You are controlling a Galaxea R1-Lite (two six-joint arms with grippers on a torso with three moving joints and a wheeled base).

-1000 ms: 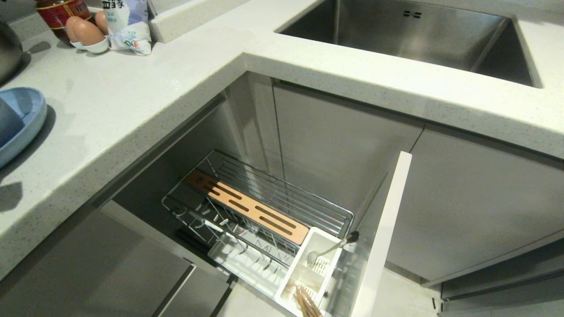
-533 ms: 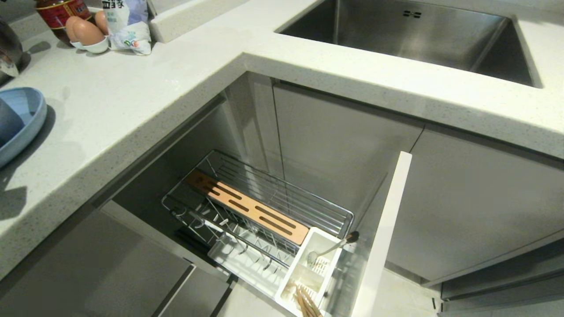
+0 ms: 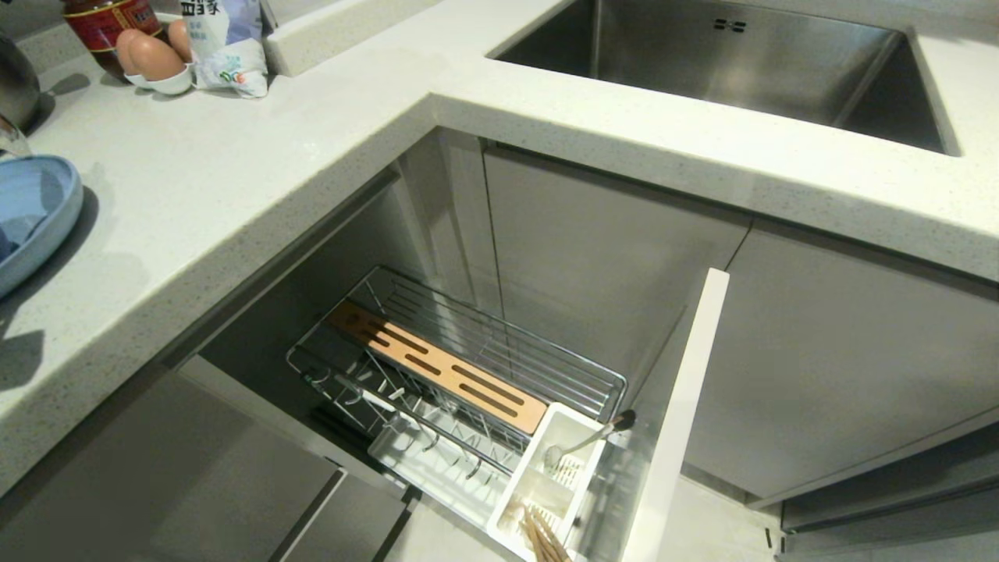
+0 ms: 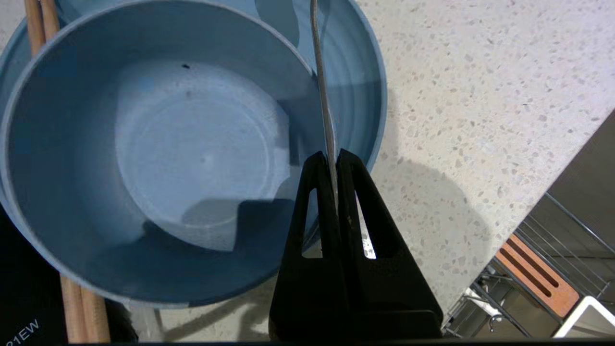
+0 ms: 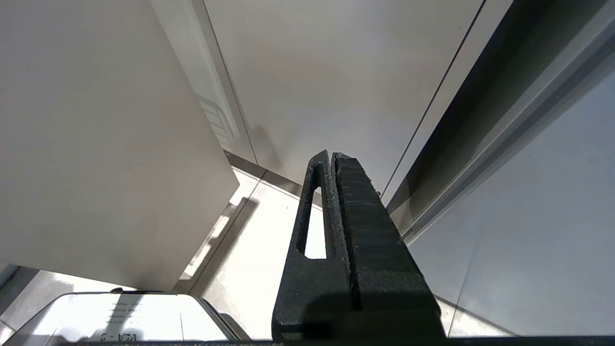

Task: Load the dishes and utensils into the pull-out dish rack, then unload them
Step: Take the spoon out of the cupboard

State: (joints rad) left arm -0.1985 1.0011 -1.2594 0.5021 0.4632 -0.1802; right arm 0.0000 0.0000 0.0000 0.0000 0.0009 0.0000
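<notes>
In the left wrist view my left gripper (image 4: 331, 156) is shut on the thin silver handle of a spoon (image 4: 323, 86), seen edge-on. It hovers over the rim of the pale blue bowl (image 4: 158, 154), which sits in the blue plate (image 4: 367, 81). Two wooden chopsticks (image 4: 79, 307) lie under the bowl's far side. In the head view only the plate (image 3: 39, 211) shows, at the left edge of the counter. The pull-out dish rack (image 3: 468, 375) stands open below, its caddy holding another spoon (image 3: 585, 441) and chopsticks (image 3: 542, 535). My right gripper (image 5: 332, 154) hangs shut and empty beside cabinet fronts.
The rack's white front panel (image 3: 679, 414) juts out to the right of the basket. A steel sink (image 3: 741, 62) lies at the back right. Eggs (image 3: 148, 55), a bag (image 3: 226, 39), a red jar (image 3: 109, 19) and a steel pot (image 3: 15, 86) crowd the back left of the counter.
A grey-blue shape over the plate at the picture's left edge has slid out of frame to the left. A shiny metal piece now shows just beyond the plate's far rim.
</notes>
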